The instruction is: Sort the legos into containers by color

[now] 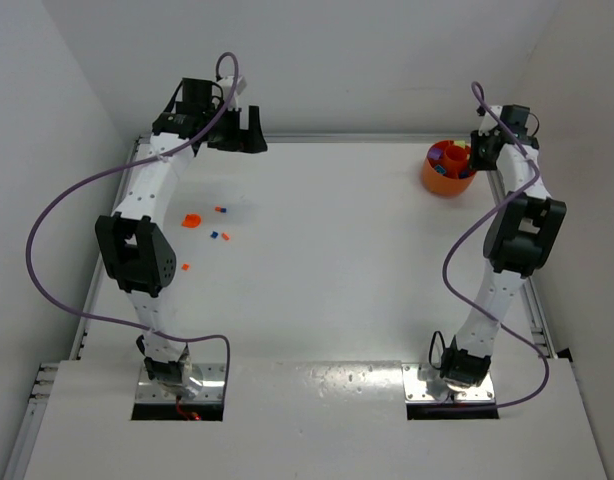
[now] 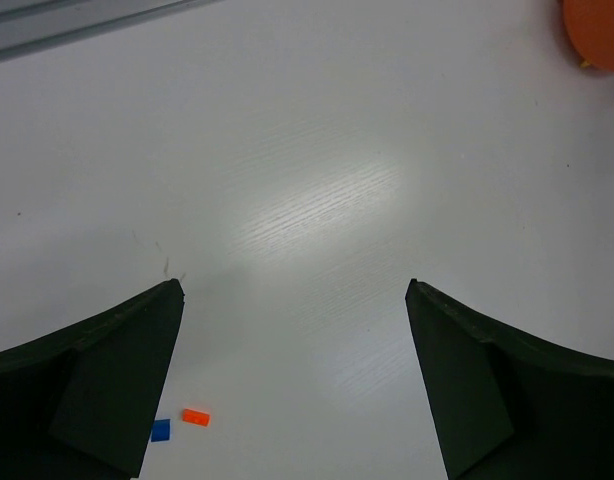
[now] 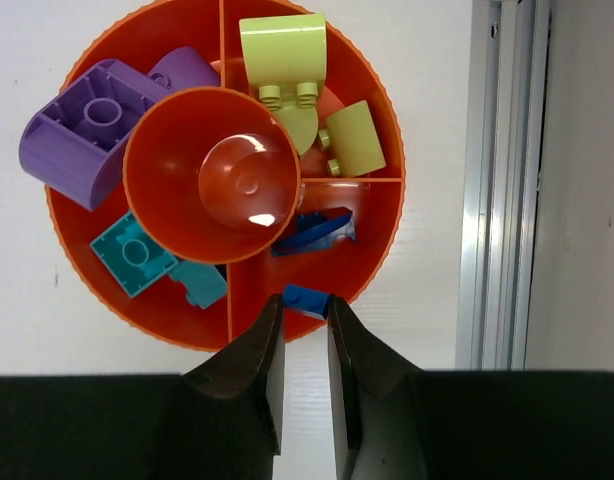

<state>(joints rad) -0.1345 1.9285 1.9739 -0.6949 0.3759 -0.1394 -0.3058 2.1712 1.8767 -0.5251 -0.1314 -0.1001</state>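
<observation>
Lying loose on the left side of the counter (image 1: 337, 290), the unsorted legos (image 1: 214, 235) are a few orange and blue bits. One orange speck (image 1: 185, 267) is nearest and the others sit a little farther in. They look light, stiff and slick, tiny against the fingers, so I judge each needs a pinch across its flat sides, square from above, or it may squirt away. Farther off, the left hand (image 2: 294, 287) hangs above bare counter with its jaws spread wide and nothing in them. A blue piece (image 2: 161, 430) and an orange piece (image 2: 195, 417) lie just beside one finger. At the far right, the right hand (image 3: 305, 304) is nearly closed and seems to pinch a small blue brick (image 3: 307, 295) over the near rim of the orange bowl (image 3: 372, 225), above the compartment holding other blue pieces (image 3: 312, 230).
</observation>
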